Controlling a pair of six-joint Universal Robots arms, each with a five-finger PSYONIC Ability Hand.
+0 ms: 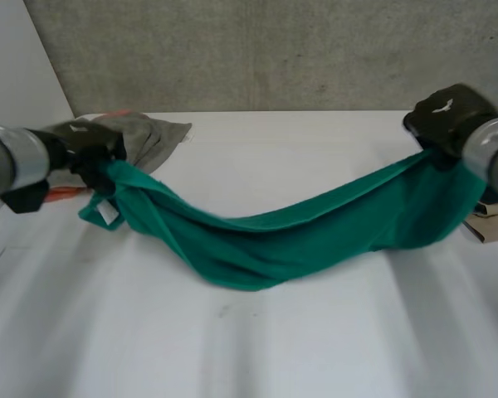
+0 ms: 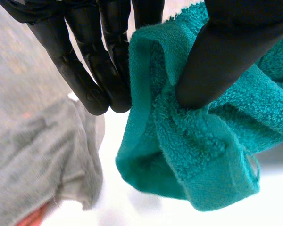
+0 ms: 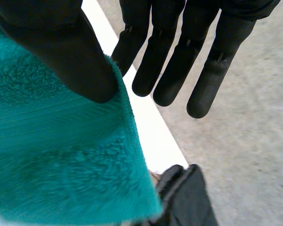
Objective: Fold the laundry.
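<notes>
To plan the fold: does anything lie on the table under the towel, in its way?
Nothing visible does. A grey cloth lies on the table behind the towel's left end, and a tan folded piece and a black item lie by its right end.

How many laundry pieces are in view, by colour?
green towel: 1
grey cloth: 1
orange piece, mostly under the grey cloth: 1
black item, kind unclear: not counted
tan folded piece: 1
total: 4

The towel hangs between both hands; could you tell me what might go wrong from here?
The right hand pinches the towel close to its edge, so it may slip out. The left hand grips a bunched end, so the fold may come out crooked; the grey cloth beside it could snag.
</notes>
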